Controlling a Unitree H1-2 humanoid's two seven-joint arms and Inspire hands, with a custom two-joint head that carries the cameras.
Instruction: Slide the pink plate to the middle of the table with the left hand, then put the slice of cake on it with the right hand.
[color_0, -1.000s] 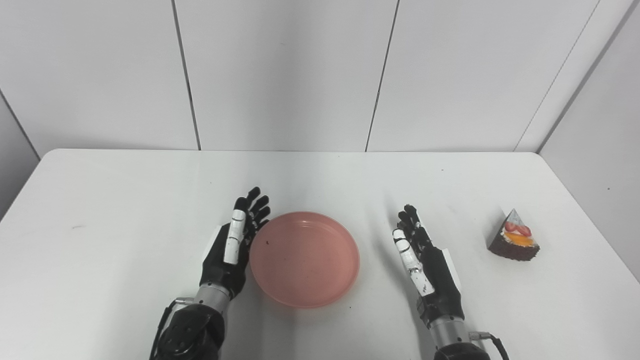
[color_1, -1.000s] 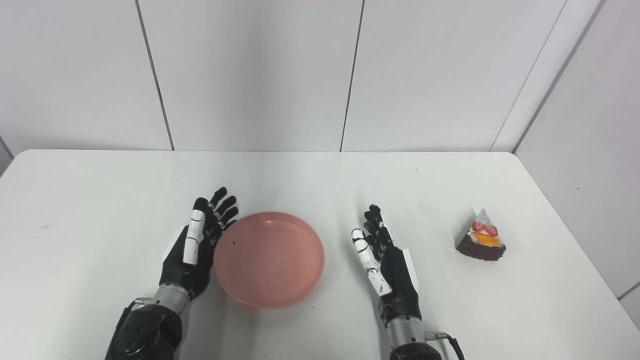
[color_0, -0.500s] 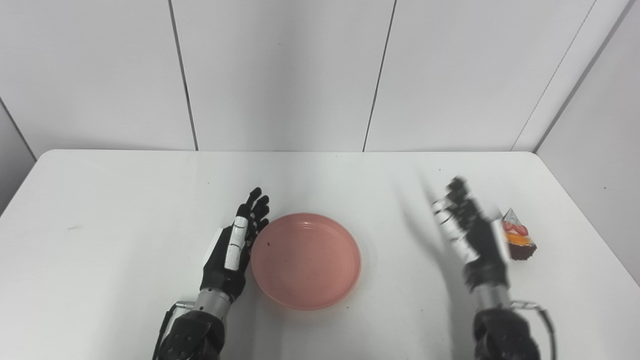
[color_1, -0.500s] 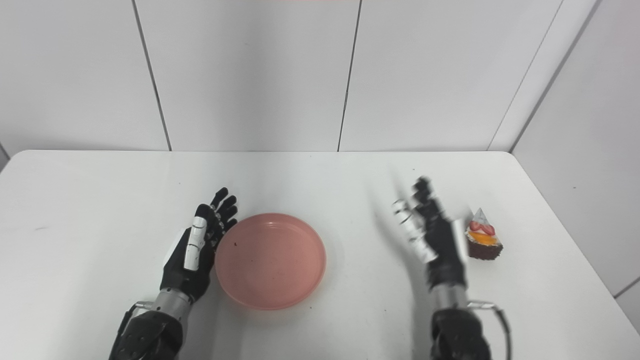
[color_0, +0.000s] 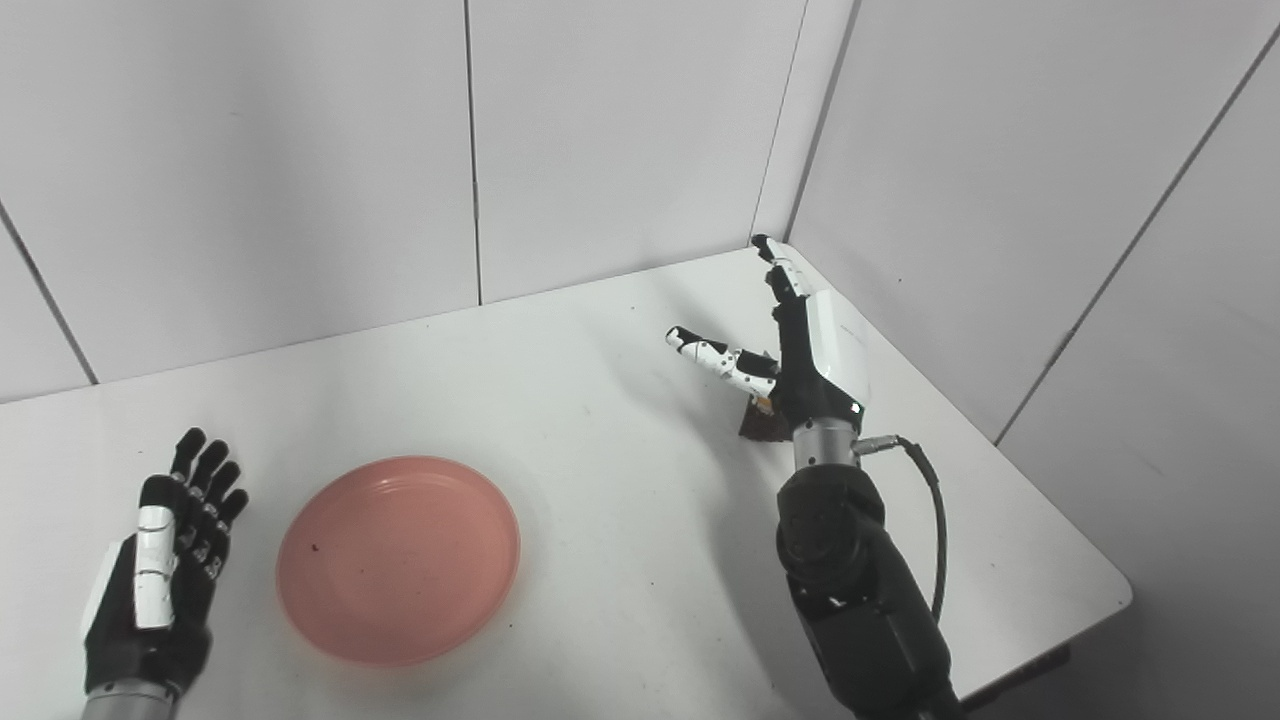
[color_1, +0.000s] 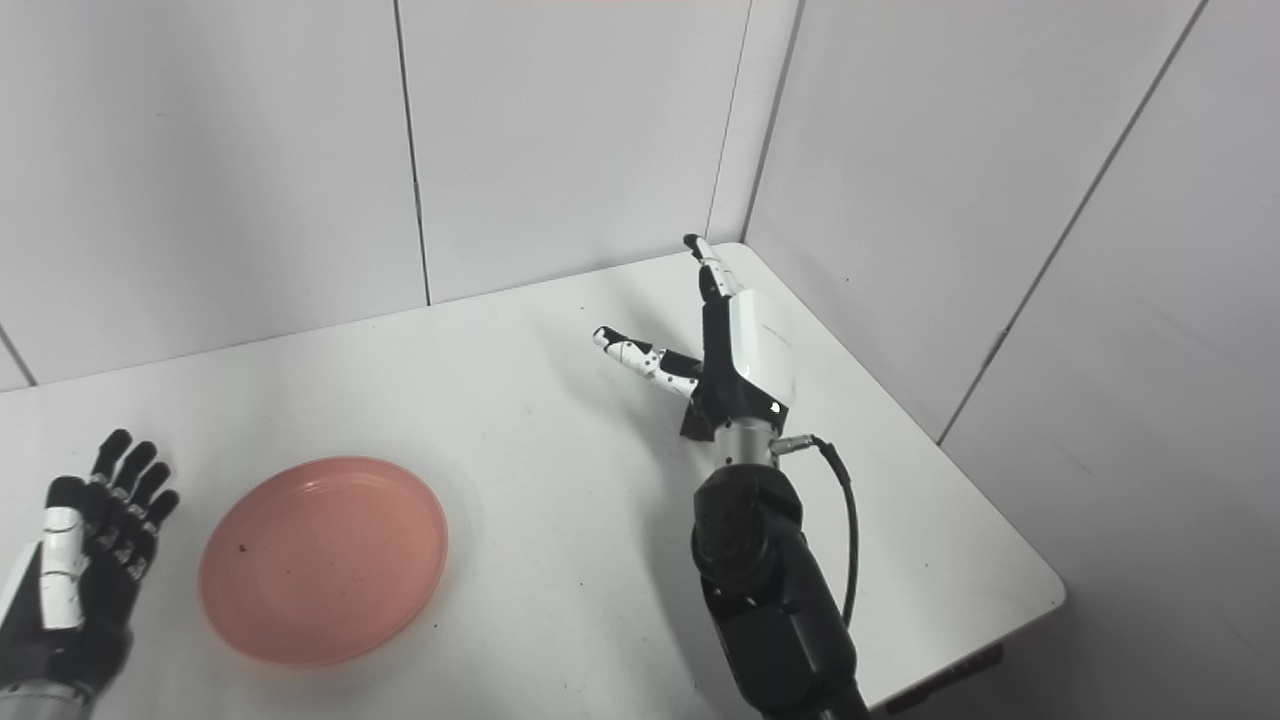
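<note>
The pink plate (color_0: 398, 558) lies flat on the white table (color_0: 600, 400), left of the picture's middle. My left hand (color_0: 160, 580) rests open at the bottom left, fingers pointing away, a small gap from the plate's left rim. My right hand (color_0: 805, 340) is held upright near the table's far right corner, partly open, with only one finger straight and the thumb spread to the left. The slice of cake (color_0: 760, 427) sits right behind that hand's palm. Only its dark chocolate base and a bit of orange show; the rest is hidden.
White wall panels meet in a corner just beyond the right hand. The table's right edge and its rounded front right corner (color_0: 1115, 600) are close to the right arm. A black cable (color_0: 930, 520) loops off the right wrist.
The whole picture has swung to the right, so the camera moved. My right hand went from beside the plate out to the cake and rose upright. A gap now shows between left hand and plate.
</note>
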